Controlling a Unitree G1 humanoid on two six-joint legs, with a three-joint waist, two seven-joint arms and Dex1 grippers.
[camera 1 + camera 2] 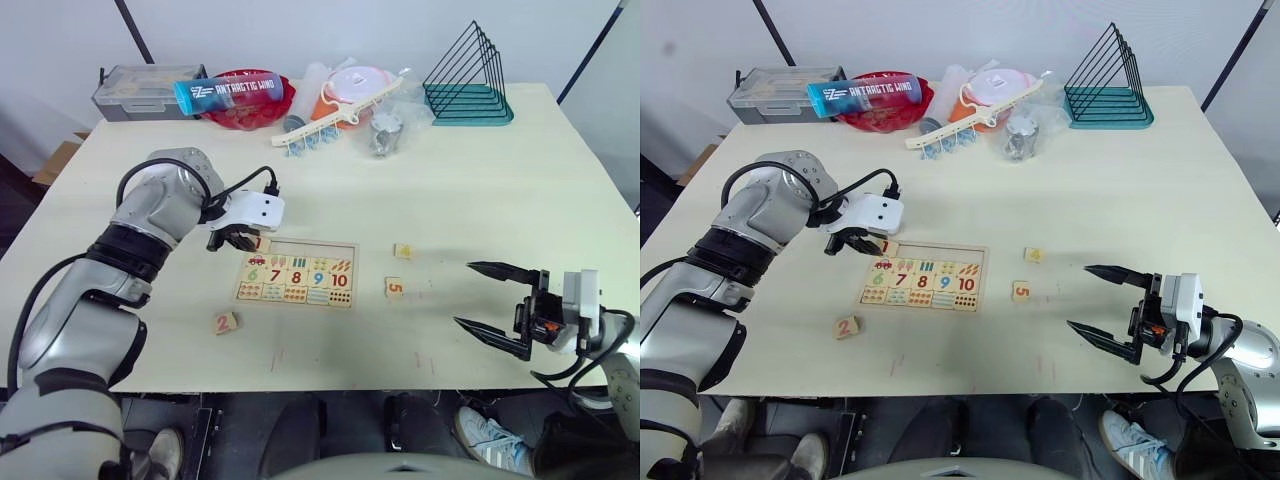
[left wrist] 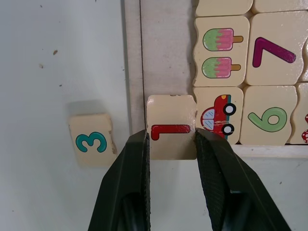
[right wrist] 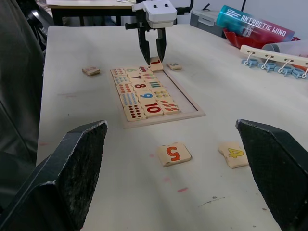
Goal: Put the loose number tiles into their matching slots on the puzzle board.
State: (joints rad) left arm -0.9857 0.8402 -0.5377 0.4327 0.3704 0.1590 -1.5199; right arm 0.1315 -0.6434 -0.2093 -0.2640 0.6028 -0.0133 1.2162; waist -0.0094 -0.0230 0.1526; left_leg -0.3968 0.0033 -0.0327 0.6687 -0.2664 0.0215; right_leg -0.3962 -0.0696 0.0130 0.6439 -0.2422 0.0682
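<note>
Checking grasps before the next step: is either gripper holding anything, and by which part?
The left gripper pinches the 1 tile by its two opposite side edges. The right gripper is open and holds nothing.

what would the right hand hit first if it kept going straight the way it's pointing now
Most likely the left arm across the table; the hand would pass over the 5 tile, which lies on the table ahead of the open right hand, between its two fingers. The 4 tile sits to one side of that line, and the puzzle board is beyond. Depth is uncertain.

Lab-like room, pale worktable (image 1: 480, 190), plain white wall, cluttered props
</note>
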